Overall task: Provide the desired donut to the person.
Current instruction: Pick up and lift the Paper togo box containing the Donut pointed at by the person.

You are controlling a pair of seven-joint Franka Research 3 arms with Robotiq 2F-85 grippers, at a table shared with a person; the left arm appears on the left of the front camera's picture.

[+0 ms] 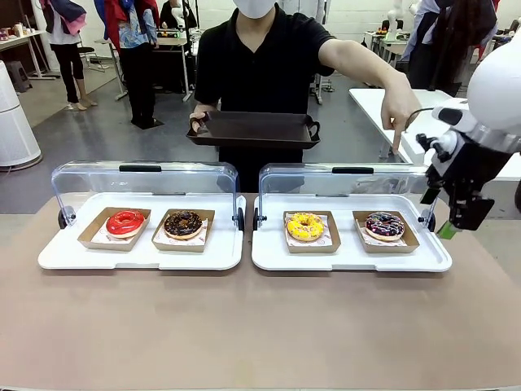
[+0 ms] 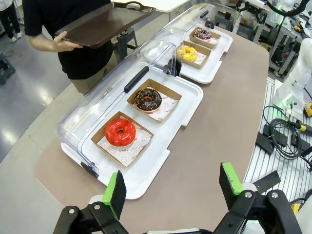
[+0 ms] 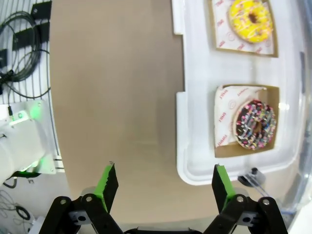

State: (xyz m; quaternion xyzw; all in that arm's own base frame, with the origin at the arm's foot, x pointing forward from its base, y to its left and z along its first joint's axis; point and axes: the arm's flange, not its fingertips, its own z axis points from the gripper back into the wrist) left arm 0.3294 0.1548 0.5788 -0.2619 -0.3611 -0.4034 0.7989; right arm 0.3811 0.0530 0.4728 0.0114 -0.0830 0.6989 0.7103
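Nearest, left pincer (image 2: 173,183) short of the red donut (image 2: 120,131), right pincer (image 3: 165,179) beside the sprinkled donut (image 3: 254,124): both released, empty. All four donuts boxed on the worktop (image 1: 244,326). Beyond, person's hand (image 1: 400,110) pointing down, seemingly at the sprinkled one; dark tray (image 1: 252,129) held ready. Pickup and handover left.

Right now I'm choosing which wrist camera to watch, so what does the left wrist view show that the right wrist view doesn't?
Left wrist view: the person holding a dark tray, and the red donut and chocolate donut by a raised clear lid. Right wrist view: a straight-down close-up that makes the coloured sprinkles and the paper liner easy to see. Both: the yellow donut, the sprinkled donut, their white tray and the brown table.
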